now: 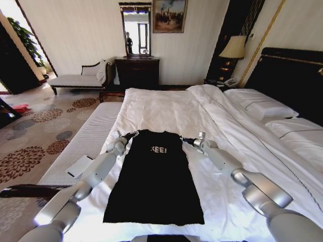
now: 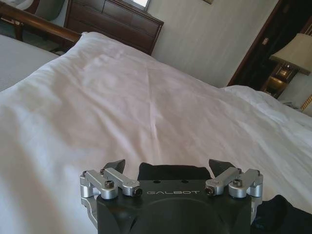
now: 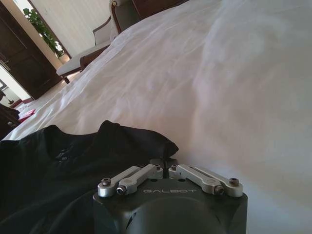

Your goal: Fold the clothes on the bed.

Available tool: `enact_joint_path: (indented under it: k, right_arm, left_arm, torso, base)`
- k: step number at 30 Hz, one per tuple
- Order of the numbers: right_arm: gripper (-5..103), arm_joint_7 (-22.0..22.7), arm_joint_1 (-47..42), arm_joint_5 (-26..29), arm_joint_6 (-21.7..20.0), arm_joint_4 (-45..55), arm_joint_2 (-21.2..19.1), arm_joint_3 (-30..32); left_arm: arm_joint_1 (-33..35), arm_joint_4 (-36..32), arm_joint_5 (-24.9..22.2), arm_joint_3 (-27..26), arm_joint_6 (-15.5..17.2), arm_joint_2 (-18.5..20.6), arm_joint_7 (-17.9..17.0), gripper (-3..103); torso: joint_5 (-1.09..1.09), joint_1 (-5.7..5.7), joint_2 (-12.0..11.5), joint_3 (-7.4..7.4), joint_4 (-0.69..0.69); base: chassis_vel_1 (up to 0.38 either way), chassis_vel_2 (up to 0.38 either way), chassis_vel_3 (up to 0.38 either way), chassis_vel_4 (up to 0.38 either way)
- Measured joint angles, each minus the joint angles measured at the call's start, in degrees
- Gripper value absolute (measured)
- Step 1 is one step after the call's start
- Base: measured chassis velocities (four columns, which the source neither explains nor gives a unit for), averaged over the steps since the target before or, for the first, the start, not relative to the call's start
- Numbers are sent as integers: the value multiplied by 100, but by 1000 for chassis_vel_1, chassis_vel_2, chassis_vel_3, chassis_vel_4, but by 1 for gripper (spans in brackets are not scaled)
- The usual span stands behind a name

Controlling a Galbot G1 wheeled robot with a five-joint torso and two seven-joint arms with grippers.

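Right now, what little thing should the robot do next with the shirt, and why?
Probably close the left gripper on the T-shirt: its fingers stand open around the shoulder fabric, while the right gripper looks pinched shut on the other shoulder. Both corners need holding before lifting off the bed.

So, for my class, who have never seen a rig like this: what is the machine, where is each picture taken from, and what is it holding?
It is a wheeled robot with two arms. The head camera looks down on a white bed where a black T-shirt lies flat. The other two pictures come from cameras on the wrists. The left gripper sits at one shoulder of the shirt, fingers open around a bit of fabric in the left wrist view. The right gripper is at the other shoulder, shut on the shirt's edge in its wrist view.
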Motion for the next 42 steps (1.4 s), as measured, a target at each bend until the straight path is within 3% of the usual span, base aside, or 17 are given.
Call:
enact_joint_path:
  k: [4,17,23,25,26,29,31,35,37,41,42]
  right_arm:
    - [1,16,0,30,-9,37,-37,-29]
    - [1,42,34,64,-9,51,-65,-45]
    - [1,52,41,68,-9,79,-125,-115]
    - [1,49,41,68,-8,69,-139,-117]
    - [1,49,41,68,-8,69,-139,-117]
    - [1,49,6,64,-3,71,-143,-114]
    - [1,50,-4,62,-1,73,-143,-112]
    - [1,52,-28,57,10,83,-127,-100]
    - [1,54,-29,56,11,89,-121,-99]
    - [1,61,-29,56,13,119,-91,-97]
    - [1,61,-29,56,13,119,-91,-97]
  left_arm:
    - [-421,767,278,246,33,-306,122,98]
    - [-751,1517,437,540,117,-759,268,96]
    - [-761,1622,414,475,86,-835,247,78]
    - [-741,1623,399,465,66,-813,245,67]
    - [-741,1623,399,465,66,-813,245,67]
    - [-697,1612,390,398,57,-788,213,51]
    - [-685,1601,386,385,56,-781,202,51]
    - [-643,1559,382,362,41,-752,183,29]
    - [-638,1555,382,361,36,-751,183,29]
    - [-632,1565,381,332,-8,-783,182,7]
    - [-632,1565,381,332,-8,-783,182,7]
  torso:
    - [0,0,0,0,-1]
    - [-1,0,0,0,-1]
    - [0,1,0,0,-1]
    - [-1,0,0,0,1]
    - [-1,0,0,0,1]
    - [-1,1,0,0,0]
    - [-1,0,0,0,0]
    - [-1,0,0,0,-1]
    - [-1,0,0,-1,-1]
    - [-2,1,0,0,-1]
    - [-2,1,0,0,-1]
  base:
    - [0,0,0,0]
    - [0,0,0,0]
    - [0,0,0,0]
    - [0,0,0,0]
    - [0,0,0,0]
    - [0,0,0,0]
    - [0,0,0,0]
    - [0,0,0,0]
    - [0,0,0,0]
    - [0,0,0,0]
    - [0,0,0,0]
